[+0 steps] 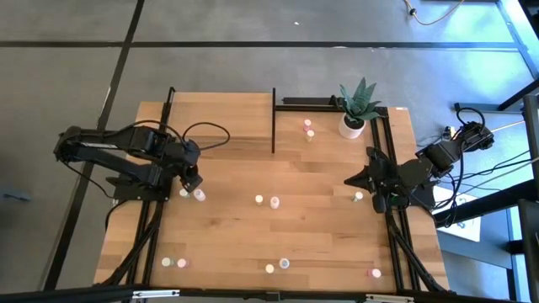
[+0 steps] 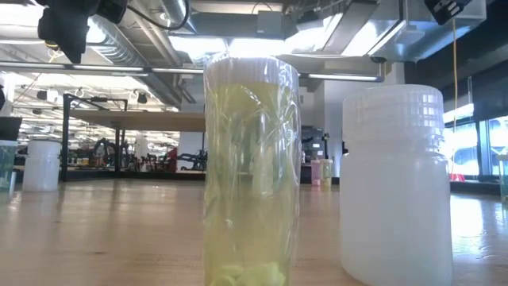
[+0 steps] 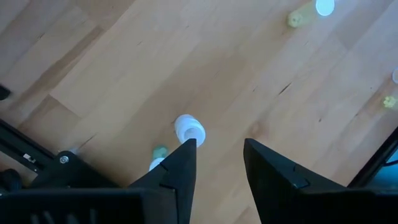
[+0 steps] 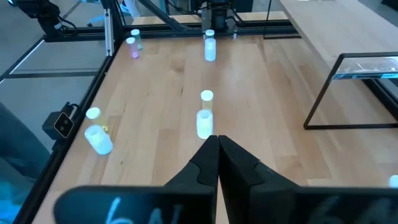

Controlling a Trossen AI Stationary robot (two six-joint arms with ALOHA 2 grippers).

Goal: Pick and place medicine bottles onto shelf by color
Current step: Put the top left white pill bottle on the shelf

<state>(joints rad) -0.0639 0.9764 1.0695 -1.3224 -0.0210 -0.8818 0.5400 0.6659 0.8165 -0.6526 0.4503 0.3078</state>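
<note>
Your green potted plant (image 1: 357,103) in its white pot (image 1: 351,127) at the table's (image 1: 236,236) far corner, grey floor (image 1: 253,67) around.

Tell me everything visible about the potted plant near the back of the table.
The potted plant stands upright on the light-wood surface near the table's far right corner, just inside the thin black frame. It has spiky, pointed green leaves fanning outward from a small round white pot; the high view does not show what the pot is made of. Two small medicine bottles stand apart to its left. Neither tool touches it; the right tool sits nearer the front, well clear.
</note>
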